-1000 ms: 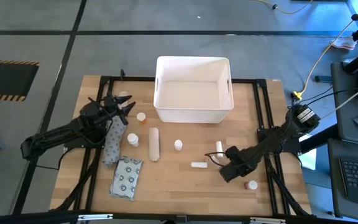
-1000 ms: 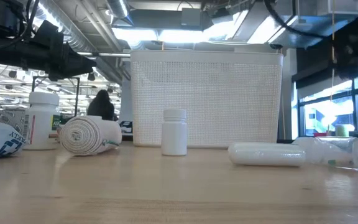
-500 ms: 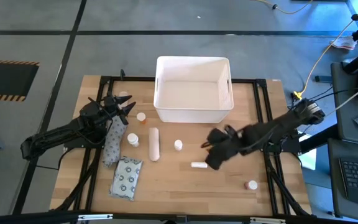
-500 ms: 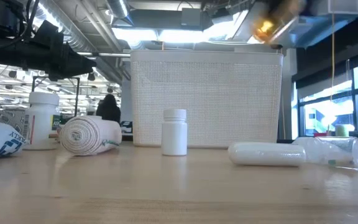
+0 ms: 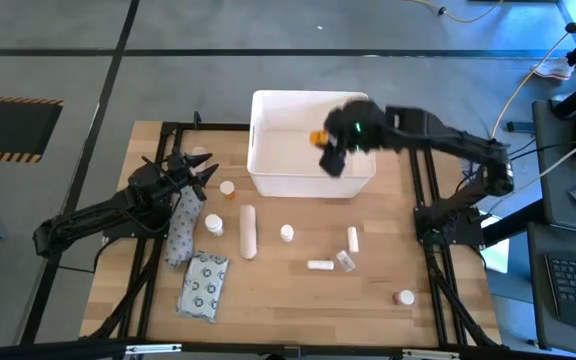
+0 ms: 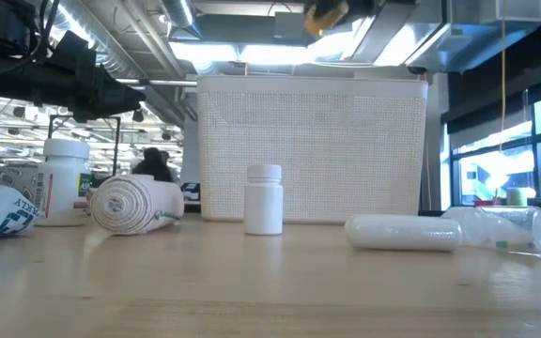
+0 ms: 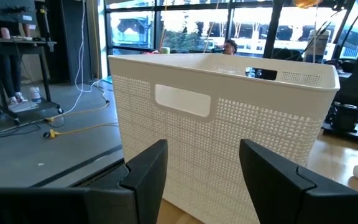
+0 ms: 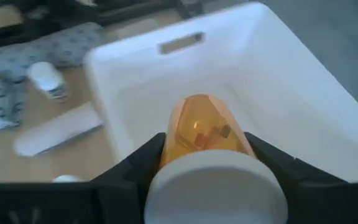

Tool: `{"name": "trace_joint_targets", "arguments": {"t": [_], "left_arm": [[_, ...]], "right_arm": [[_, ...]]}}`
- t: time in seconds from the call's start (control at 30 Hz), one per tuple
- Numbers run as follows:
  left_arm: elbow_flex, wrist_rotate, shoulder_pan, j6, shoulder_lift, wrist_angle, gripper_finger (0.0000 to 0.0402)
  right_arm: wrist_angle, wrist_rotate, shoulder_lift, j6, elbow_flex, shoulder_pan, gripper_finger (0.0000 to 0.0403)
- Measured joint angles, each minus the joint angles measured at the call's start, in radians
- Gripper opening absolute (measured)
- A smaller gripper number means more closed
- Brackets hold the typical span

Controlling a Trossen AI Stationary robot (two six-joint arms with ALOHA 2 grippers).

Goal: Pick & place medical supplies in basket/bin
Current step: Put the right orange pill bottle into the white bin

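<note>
My right gripper hangs over the white basket, shut on an orange vial with a white cap; the vial also shows at the top of the low view. My left gripper waits open at the table's left, level, facing the basket's side wall. On the table lie a white roll, small white bottles and tiny tubes. My right gripper pinches the orange vial's body between its two fingers, one on each side, close to the white cap end. The vial lies along the fingers with the cap toward the wrist. It is lifted clear, slanting down over the inside of the basket.
A grey-white ring-patterned packet and a second grey packet lie at the near left. A pink-capped bottle stands at the near right. Black frame rails run along both table sides. A person shows far behind the table.
My right gripper has risen from the table's near right and swung toward the far edge and left, to above the basket, rolling and tipping downward as it went. The orange vial has gone with it, lifted high above the table.
</note>
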Motion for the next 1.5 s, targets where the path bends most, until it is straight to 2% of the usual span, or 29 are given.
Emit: {"name": "trace_joint_targets", "arguments": {"t": [0.23,0.53,0.7,0.93,1.5], "left_arm": [[0.0,0.0,0.0,0.021,0.0,-0.001,0.0194],[0.0,0.0,0.0,0.041,0.0,-0.028,0.0194],[-0.001,0.0,0.0,0.052,0.0,-0.033,0.0194],[-0.001,0.0,0.0,0.052,0.0,-0.037,0.0194],[-0.001,-0.001,0.0,0.053,0.0,-0.045,0.0194]], "right_arm": [[-0.015,-0.133,0.161,-0.082,0.016,-0.214,0.0195],[-0.128,-0.161,0.411,-0.157,0.016,-0.341,0.0183],[-0.138,-0.161,0.517,-0.172,0.016,-0.365,0.0188],[-0.149,-0.161,0.602,-0.195,0.016,-0.37,0.0189],[-0.136,-0.158,0.623,-0.195,0.016,-0.37,0.0206]]}}
